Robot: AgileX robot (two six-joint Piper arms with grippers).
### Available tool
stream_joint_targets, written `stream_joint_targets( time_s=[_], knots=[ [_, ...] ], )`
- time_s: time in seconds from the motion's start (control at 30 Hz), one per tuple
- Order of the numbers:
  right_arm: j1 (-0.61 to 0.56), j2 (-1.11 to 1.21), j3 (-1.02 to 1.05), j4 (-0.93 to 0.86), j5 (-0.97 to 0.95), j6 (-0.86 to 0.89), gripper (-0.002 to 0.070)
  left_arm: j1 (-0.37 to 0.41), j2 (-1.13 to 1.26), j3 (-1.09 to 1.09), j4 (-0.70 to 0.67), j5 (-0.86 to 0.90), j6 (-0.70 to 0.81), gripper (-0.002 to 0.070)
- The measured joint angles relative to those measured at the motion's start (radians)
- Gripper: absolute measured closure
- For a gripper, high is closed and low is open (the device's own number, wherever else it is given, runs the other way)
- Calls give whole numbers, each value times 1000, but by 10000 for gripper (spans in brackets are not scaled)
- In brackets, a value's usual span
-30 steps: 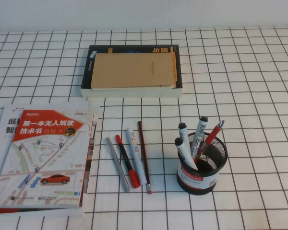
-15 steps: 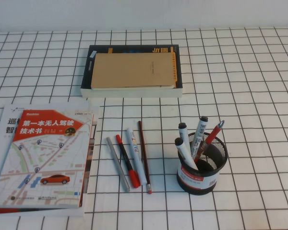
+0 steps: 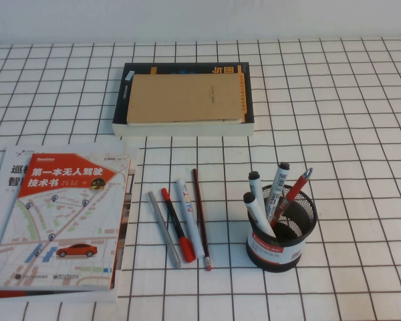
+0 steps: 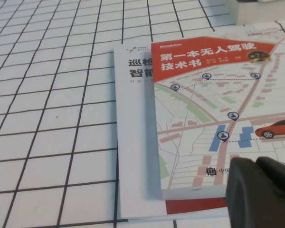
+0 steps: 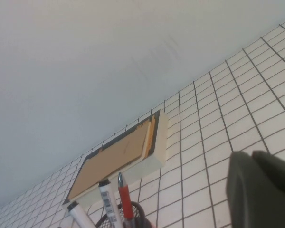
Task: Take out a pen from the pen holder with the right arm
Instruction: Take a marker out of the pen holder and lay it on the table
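Surface: a white tablecloth (image 3: 361,100) ruled with a black grid is seen, smooth and flat, below a plain pale wall.
High view, change: nothing has been shifted over the last second and no arm is shown, so the reach is judged not yet begun.
High view, task's thing: the pen holder (image 3: 281,231), a round black wire-mesh cup with a red band, is stood near right, with four pens leaned in it.
High view, others: loose pens (image 3: 180,221) are laid just left of it. A glossy map-cover book (image 3: 60,214) lies near left, and a tan book stack (image 3: 184,100) far centre.
Left wrist view: the left gripper (image 4: 259,190), dark and matte, is hung over the map-cover book; its state cannot be told.
Right wrist view: the right gripper (image 5: 261,190) is clenched on nothing, on the near side of the pen holder, and must be opened before a pen is taken.
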Motion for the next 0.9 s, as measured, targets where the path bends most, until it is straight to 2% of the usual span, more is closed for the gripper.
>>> stream_joint_targets(
  time_s=[0.47,0.6,0.7,0.9],
  knots=[
    [0,0,0,18,-25,-71,692,0,0,0,0,0,0,679],
    [0,29,-78,11,9,-71,692,0,0,0,0,0,0,679],
    [0,132,-180,-28,96,-71,692,0,0,0,0,0,0,679],
    [0,452,-405,-142,388,-73,692,0,0,0,0,0,0,679]
  ],
)
